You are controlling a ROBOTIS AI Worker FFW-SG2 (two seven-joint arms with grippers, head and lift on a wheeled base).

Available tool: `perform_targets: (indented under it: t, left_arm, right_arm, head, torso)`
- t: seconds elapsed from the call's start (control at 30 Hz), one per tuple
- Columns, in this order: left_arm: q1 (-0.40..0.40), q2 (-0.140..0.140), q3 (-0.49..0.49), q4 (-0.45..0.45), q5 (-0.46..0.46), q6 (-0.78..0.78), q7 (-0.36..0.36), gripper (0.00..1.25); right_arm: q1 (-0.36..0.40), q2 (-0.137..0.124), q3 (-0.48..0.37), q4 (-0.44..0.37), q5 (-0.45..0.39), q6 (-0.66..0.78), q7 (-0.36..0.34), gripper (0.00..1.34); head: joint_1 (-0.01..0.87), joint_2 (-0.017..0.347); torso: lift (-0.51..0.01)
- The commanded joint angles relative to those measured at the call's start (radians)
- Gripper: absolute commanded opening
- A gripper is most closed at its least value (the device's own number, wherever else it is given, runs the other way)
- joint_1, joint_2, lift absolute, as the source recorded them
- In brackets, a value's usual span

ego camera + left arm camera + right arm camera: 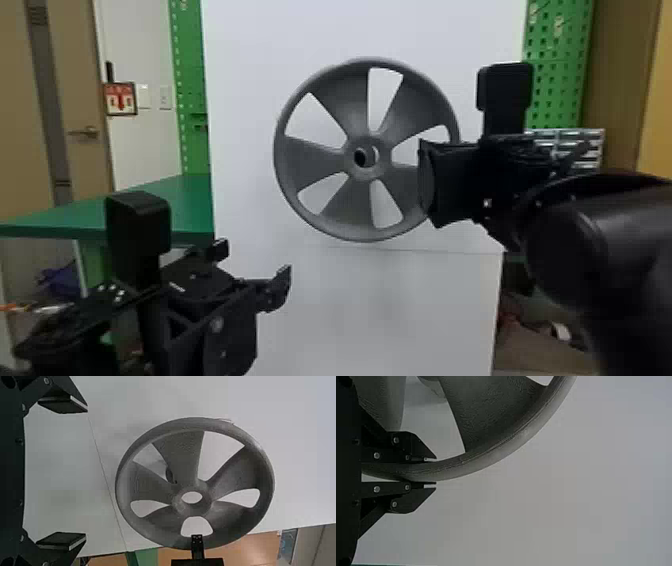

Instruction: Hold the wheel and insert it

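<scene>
Wall sign (120, 99) bears red print while right pincer (428, 183) grips the wheel (318, 159).

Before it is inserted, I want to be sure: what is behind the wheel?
Through openings in the wheel, a white panel shows behind; the left wrist view also shows part of a dark object. Spokes and rim hide the rest.

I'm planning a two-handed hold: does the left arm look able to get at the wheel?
Probably yes: the left end effector is open and faces the wheel, with nothing visible between; the right end effector grips the wheel's right side, leaving the left free.
</scene>
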Motion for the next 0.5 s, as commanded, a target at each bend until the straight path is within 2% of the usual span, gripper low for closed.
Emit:
perform_targets:
  t: [0.0, 0.47]
  left_arm:
    - [0.001, 0.000, 0.000, 0.000, 0.000, -0.006, 0.002, 1.10]
    - [0.001, 0.000, 0.000, 0.002, 0.002, -0.006, 0.003, 1.10]
  right_arm:
    - [-0.006, 0.001, 0.005, 0.009, 0.000, -0.002, 0.000, 0.19]
    - [-0.029, 0.001, 0.022, 0.058, 0.005, -0.013, 0.003, 0.19]
  head:
    - [0.179, 0.103]
    - [0.179, 0.103]
  torso:
    - [-0.492]
    - [-0.492]
